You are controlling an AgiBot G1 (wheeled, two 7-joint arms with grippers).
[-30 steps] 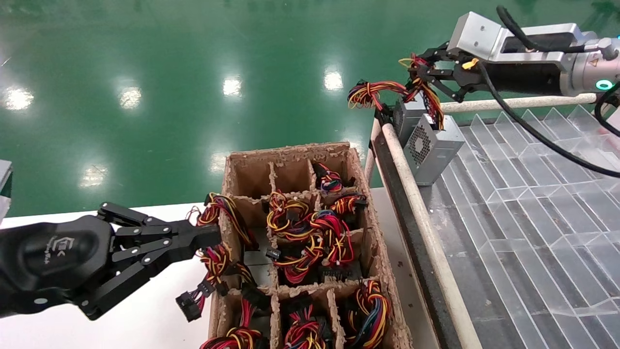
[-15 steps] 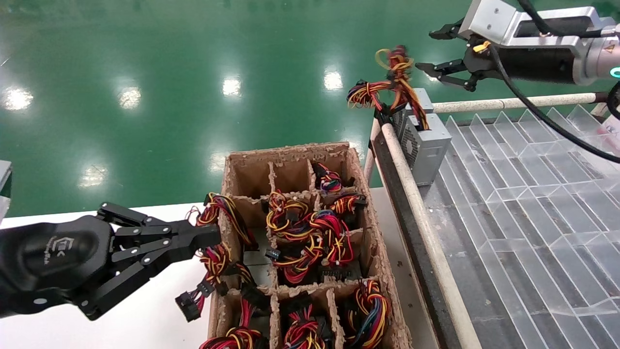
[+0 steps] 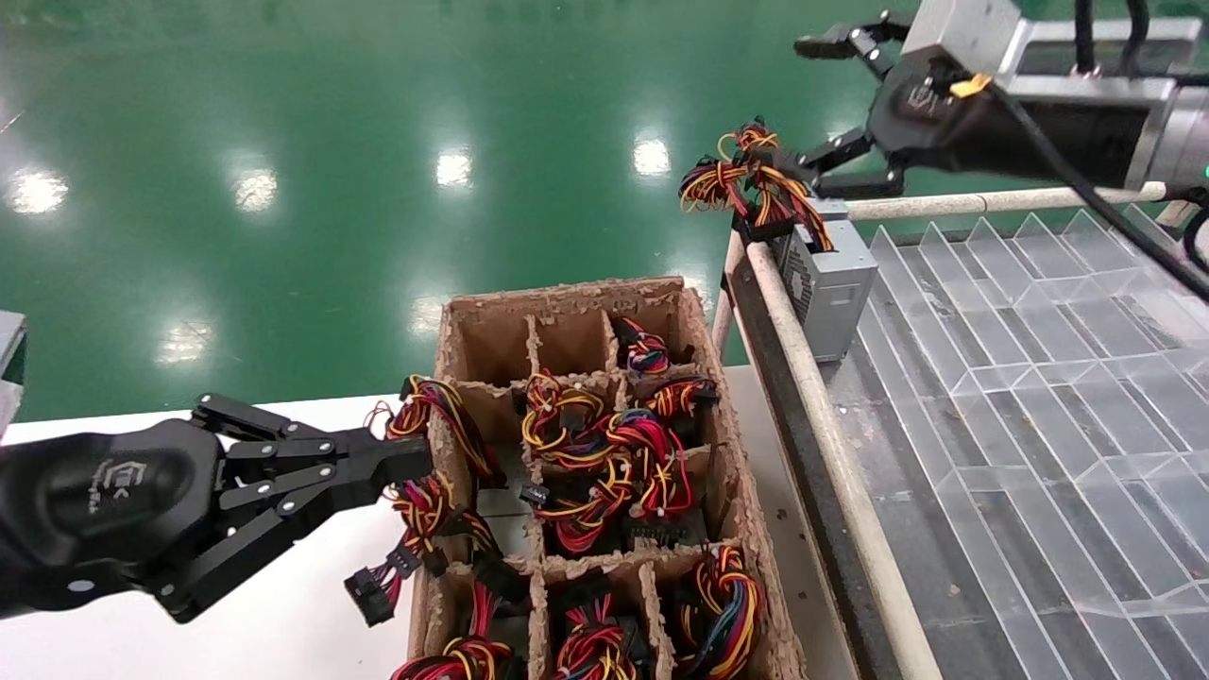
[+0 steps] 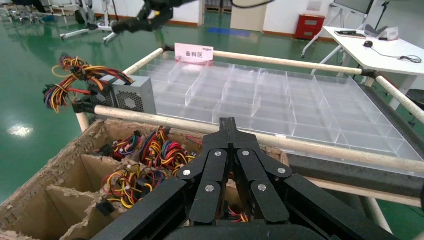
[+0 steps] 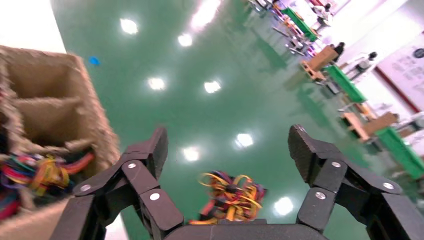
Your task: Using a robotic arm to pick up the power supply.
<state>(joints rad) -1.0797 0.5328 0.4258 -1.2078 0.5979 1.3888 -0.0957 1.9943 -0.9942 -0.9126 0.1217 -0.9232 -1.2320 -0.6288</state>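
Head view: power supply [image 3: 829,283] half behind rail [image 3: 803,378].

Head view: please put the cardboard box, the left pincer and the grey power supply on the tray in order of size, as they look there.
1. Cardboard box, largest.
2. Left pincer with its black links; it is nearer the camera, which may enlarge it.
3. Power supply, smallest; it is farther away.

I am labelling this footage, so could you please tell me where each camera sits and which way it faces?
Head view: high on the robot, facing down at the cardboard crate; both arms show.
Left wrist view: behind the shut left gripper, facing the clear tray.
Right wrist view: behind the open right gripper, facing the green floor.
The first two share the power supply.
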